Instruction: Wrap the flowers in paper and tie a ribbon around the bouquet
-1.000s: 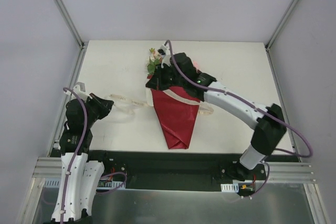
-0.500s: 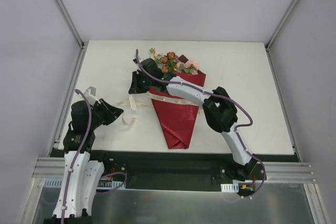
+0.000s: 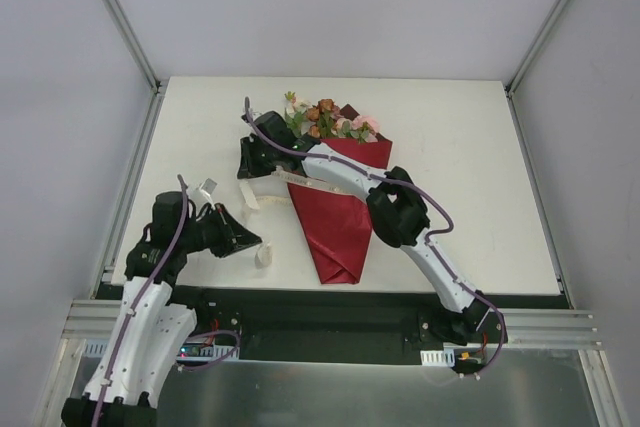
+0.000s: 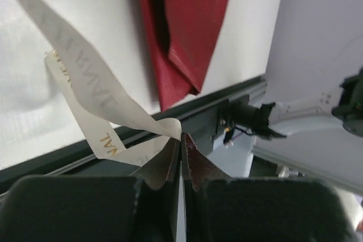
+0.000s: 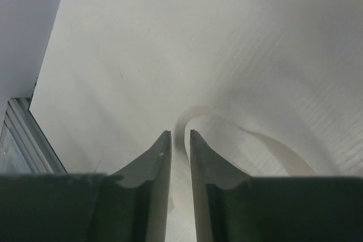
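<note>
Bouquet (image 3: 338, 209), one only, lies at the centre of the top view on the white table (image 3: 460, 147). It is a single cone of dark red paper (image 3: 340, 237) with its point toward the bottom of the frame, and one bunch of flowers (image 3: 325, 119), pink, cream and rust, spills from its upper mouth. One cream ribbon (image 3: 300, 183) crosses the upper part of the cone and trails toward lower left. Two grippers attend it. The left gripper (image 3: 252, 244), at lower left, has its fingers pressed together, pinching the ribbon. The right gripper (image 3: 247, 169), just left of the cone's mouth, shows fingers narrowly parted in its wrist view, with the ribbon running in the gap.
</note>
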`<action>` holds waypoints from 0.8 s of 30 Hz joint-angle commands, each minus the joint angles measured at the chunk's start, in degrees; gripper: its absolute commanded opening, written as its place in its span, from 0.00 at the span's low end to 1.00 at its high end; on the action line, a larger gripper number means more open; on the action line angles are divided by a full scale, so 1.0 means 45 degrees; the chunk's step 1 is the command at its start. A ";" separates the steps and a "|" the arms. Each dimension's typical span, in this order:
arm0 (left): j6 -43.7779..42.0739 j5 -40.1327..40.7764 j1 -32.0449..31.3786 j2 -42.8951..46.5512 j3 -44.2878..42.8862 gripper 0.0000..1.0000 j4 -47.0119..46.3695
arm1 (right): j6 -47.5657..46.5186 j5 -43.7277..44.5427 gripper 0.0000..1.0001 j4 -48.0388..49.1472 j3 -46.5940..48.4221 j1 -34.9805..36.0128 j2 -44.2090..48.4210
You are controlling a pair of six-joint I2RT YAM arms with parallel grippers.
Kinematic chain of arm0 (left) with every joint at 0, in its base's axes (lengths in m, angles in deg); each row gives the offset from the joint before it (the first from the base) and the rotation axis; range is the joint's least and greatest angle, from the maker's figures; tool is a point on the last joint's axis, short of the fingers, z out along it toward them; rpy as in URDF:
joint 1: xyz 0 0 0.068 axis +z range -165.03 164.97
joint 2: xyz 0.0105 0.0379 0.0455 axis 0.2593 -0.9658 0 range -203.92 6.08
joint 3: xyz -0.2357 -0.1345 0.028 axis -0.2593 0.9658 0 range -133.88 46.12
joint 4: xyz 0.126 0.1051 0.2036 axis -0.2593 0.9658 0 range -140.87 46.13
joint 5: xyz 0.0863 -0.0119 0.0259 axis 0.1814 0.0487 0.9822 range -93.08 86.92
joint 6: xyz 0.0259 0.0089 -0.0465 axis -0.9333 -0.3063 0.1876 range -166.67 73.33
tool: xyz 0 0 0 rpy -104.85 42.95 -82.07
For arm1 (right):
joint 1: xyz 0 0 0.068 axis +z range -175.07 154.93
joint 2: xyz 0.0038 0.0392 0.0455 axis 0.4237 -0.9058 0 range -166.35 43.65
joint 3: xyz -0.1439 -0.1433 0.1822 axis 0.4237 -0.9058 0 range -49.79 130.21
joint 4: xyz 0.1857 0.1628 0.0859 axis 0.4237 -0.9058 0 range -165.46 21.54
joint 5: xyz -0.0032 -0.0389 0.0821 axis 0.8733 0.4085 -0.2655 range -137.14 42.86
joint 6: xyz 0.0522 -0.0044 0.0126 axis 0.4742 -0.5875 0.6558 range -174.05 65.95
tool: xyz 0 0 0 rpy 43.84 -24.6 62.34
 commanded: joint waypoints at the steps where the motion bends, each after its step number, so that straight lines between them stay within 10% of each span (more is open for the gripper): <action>1: 0.0083 -0.1079 -0.1409 -0.1464 -0.2411 0.00 -0.0684 | -0.0122 -0.1270 0.35 -0.1739 0.0478 -0.0159 0.0828; 8: -0.0131 -0.0045 -0.4517 -0.5463 -0.5638 0.00 -0.2443 | -0.0664 -0.4046 0.77 -0.2582 -0.4486 -0.1896 0.6168; 19: -0.0308 -0.0922 -0.4850 -1.1576 -0.9466 0.00 -0.4083 | -0.4356 -0.4692 0.93 -0.1998 -1.3599 -0.6118 1.4247; 24: 0.0023 -0.1275 -0.5182 -1.4198 -1.1828 0.00 -0.4280 | -0.3777 -0.1006 0.99 -0.1701 -1.5345 -0.6797 1.5093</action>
